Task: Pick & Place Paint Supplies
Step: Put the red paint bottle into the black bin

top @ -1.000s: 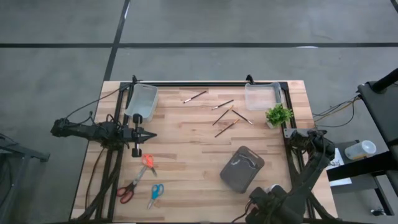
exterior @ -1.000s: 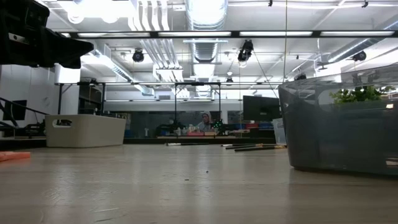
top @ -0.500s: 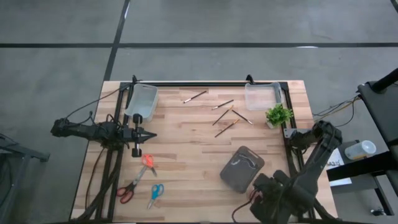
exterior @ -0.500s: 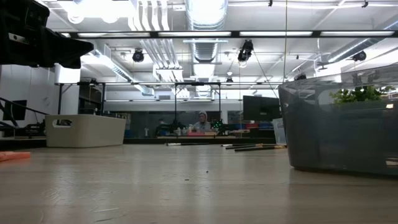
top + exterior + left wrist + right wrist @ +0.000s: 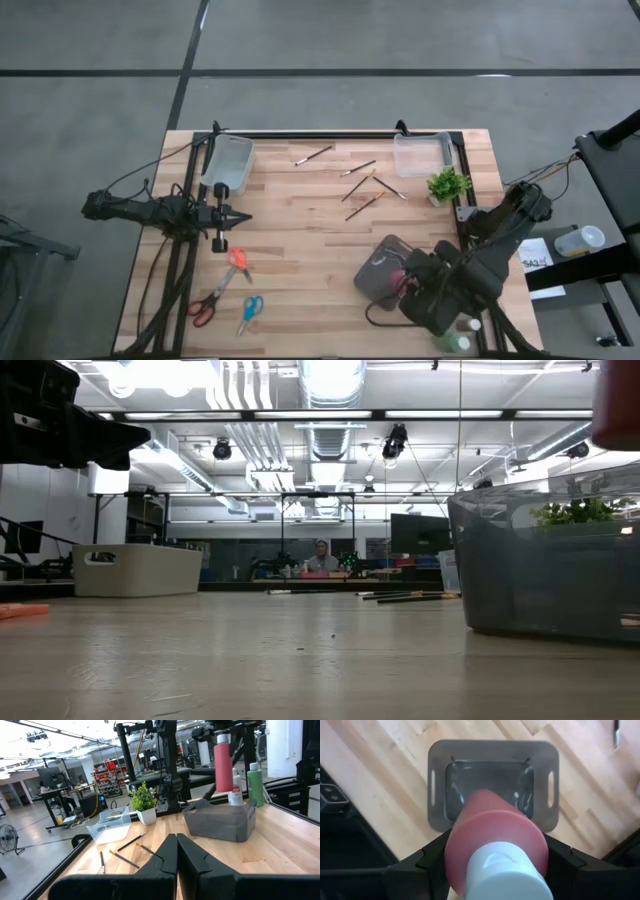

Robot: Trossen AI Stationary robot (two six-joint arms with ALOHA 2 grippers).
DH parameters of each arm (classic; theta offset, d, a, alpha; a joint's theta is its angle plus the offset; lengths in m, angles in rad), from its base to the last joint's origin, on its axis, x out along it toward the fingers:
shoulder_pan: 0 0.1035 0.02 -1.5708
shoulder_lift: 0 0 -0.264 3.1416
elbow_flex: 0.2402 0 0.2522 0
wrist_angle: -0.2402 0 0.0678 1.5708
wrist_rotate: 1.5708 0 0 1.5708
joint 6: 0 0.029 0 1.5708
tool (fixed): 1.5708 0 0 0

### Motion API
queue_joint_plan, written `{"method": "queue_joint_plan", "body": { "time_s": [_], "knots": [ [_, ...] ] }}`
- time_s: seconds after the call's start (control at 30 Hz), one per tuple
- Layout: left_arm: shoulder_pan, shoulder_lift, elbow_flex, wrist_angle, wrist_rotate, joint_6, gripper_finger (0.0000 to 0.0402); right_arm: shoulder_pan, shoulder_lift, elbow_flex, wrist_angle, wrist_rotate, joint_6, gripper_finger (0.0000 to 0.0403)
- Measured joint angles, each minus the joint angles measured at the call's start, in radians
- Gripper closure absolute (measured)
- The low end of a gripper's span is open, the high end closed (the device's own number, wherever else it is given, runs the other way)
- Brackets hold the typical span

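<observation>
right hand clamped on red paint bottle, held above grey bin near bench front-right | bottle likely light, rigid, smooth-sided, slip-prone; mid-body grip looks best | left hand closed, empty, parked bench left | brushes lying toward bench back

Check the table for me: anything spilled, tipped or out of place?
Nothing stands out. The right gripper holds a red paint bottle above the empty grey bin; paintbrushes lie scattered near the potted plant.
</observation>
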Motion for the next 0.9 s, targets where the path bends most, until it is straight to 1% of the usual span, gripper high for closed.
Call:
{"method": "queue_joint_plan", "body": {
  "time_s": [0.3,0.53,0.73,0.9],
  "knots": [
    [0.000,0.000,0.000,0.000,0.000,0.000,0.0401,-0.133,-0.001,0.000,-0.002,0.000,-0.190,0.0183],
    [0.000,0.000,0.000,0.000,0.000,0.000,0.0401,-0.227,-0.001,-0.012,-0.001,-0.024,-0.288,0.0182],
    [0.000,0.000,0.000,0.000,0.000,0.000,0.0401,-0.276,-0.001,-0.076,0.022,-0.094,-0.345,0.0182],
    [0.000,0.000,0.000,0.000,0.000,0.000,0.0401,-0.300,-0.018,-0.165,0.099,-0.120,-0.392,0.0182]
  ]
}}
